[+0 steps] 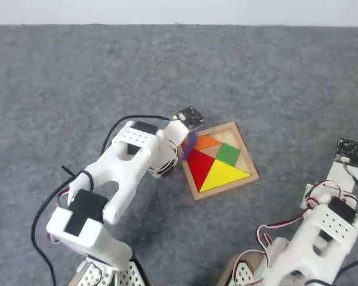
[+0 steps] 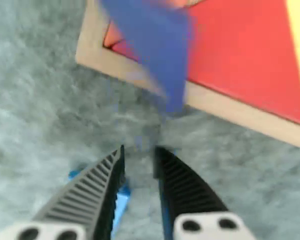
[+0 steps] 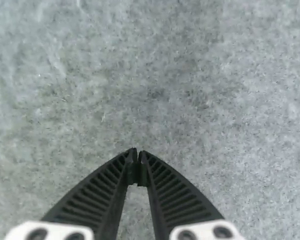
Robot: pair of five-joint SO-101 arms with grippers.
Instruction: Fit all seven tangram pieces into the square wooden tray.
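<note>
Hovering at the tray (image 1: pixel 227 187) corner beside a blurred blue piece (image 1: pixel 191 140)

High view: the left arm (image 1: pixel 125 164) is leaning over the tray's nearest corner, its tip covering part of the blue piece. A red piece (image 1: pixel 197 168), yellow piece (image 1: pixel 224 174), green piece (image 1: pixel 228 154) and orange piece (image 1: pixel 206 142) are lying inside the tray. The right arm (image 1: pixel 325 229) is sitting well apart, cut off by the frame's edge.

Left wrist view: the left gripper (image 2: pixel 139 150) is closing, narrowly parted, gripping nothing. The blue piece, smeared, is crossing the tray's rim just beyond; whether it is resting flat is unclear.

Right wrist view: the right gripper (image 3: pixel 138 152) is pressing its tips together over grey mat (image 3: pixel 190 75).
</note>
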